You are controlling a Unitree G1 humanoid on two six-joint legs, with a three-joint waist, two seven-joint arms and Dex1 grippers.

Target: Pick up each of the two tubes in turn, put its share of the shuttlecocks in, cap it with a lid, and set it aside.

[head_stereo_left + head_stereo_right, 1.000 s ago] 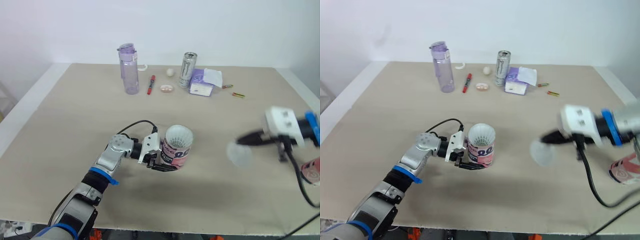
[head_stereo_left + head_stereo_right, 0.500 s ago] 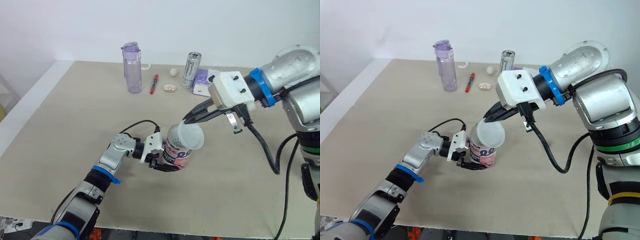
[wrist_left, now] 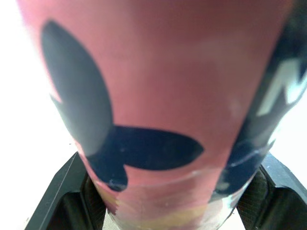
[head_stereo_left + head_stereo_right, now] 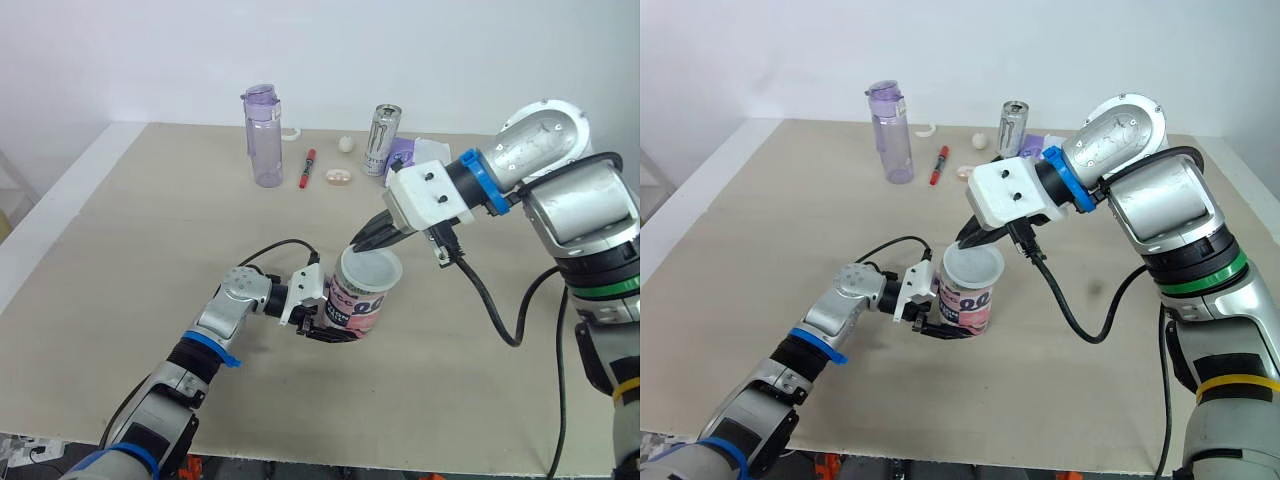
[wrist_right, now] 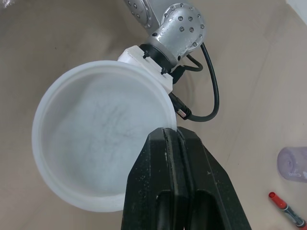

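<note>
No full wording legible: tube [image 4: 358, 308] has big dark chars approx. "00", smaller print unreadable; can [image 4: 381, 140] logo too small.

Tube [image 4: 355, 308] sits mid-table [image 4: 130, 230]. Its left side is taken by left gripper [image 4: 322, 322], clamped round it. Top is blocked by lid [image 4: 372, 270], pinched at its rim by right gripper [image 4: 365, 241]. Black cable [image 4: 514, 342] loops near tube's right. Back edge is crowded w/ bottle [image 4: 264, 140], pen [image 4: 305, 170], can [image 4: 379, 140] & tissue pack [image 4: 403, 154]. Bare tabletop lies far left & front-right.
</note>
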